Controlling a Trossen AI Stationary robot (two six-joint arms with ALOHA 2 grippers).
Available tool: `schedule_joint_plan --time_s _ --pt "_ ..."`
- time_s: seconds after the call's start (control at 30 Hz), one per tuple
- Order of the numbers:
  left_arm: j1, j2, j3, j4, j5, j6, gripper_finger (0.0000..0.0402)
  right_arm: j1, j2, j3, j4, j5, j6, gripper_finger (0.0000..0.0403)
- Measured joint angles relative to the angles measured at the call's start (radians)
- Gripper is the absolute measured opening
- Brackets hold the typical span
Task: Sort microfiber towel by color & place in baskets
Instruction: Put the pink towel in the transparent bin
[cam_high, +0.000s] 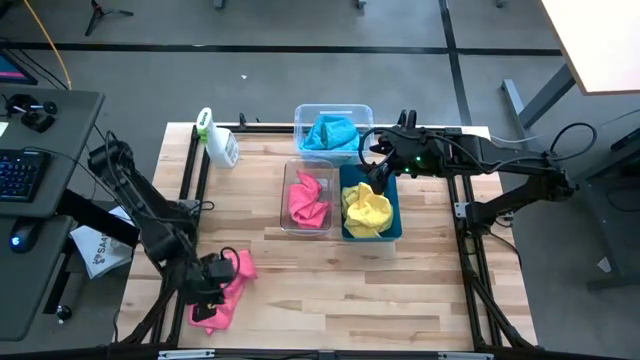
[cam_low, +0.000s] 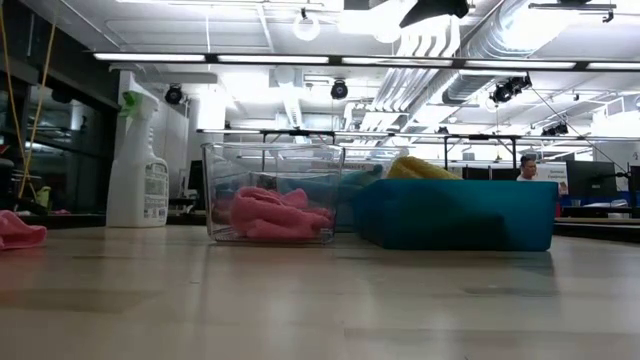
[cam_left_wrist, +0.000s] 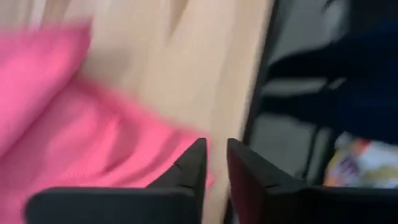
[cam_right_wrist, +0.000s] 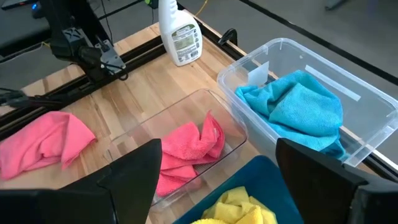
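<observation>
A loose pink towel (cam_high: 232, 288) (cam_left_wrist: 74, 137) lies crumpled on the table near its near left corner. My left gripper (cam_high: 208, 283) (cam_left_wrist: 215, 167) is at this towel's edge, with a narrow gap between its fingers through which bare wood shows. My right gripper (cam_high: 378, 182) (cam_right_wrist: 217, 180) hovers wide open over the teal bin (cam_high: 396, 200) (cam_low: 460, 215), which holds a yellow towel (cam_high: 366, 210) (cam_right_wrist: 239, 208). A clear bin (cam_high: 287, 200) beside it holds a pink towel (cam_high: 307, 200) (cam_right_wrist: 186, 149). The far clear bin (cam_high: 300, 125) holds a blue towel (cam_high: 330, 132) (cam_right_wrist: 298, 106). My left gripper stands at the loose pink towel's edge (cam_left_wrist: 186, 143), pointing down at the table. The view is blurred, and I cannot tell whether its fingers touch the cloth.
A white spray bottle (cam_high: 215, 140) (cam_right_wrist: 179, 31) stands upright near the table's far left edge. Bare wood lies in front of the bins along the near edge. A desk with a keyboard stands off the table's left side.
</observation>
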Motion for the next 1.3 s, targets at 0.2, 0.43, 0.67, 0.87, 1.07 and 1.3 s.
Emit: schedule_joint_plan --time_s 0.2,0.43,0.67,0.87,1.07,1.3 --pt "-0.005 0.048 0.000 -0.153 0.104 0.113 0.0141 0.000 0.000 0.000 -0.008 0.015 0.000 0.0309" --pt "-0.005 0.107 0.000 -0.152 0.100 0.279 0.0243 0.000 0.000 0.000 -0.029 0.019 0.000 0.0309" --pt "-0.019 0.256 0.000 -0.152 0.050 0.342 0.0281 0.000 0.000 0.000 -0.031 0.019 0.003 0.0309" --pt "-0.019 0.382 0.000 -0.153 0.044 0.290 0.0282 0.000 0.000 0.000 -0.031 0.019 0.003 0.0309" --pt "-0.020 0.470 0.006 -0.153 0.054 0.200 0.0278 0.000 0.000 0.000 -0.032 0.020 0.003 0.0309" --pt "0.008 0.441 0.006 -0.146 -0.068 0.174 0.0094 0.000 0.000 0.000 -0.049 0.020 0.004 0.0309"
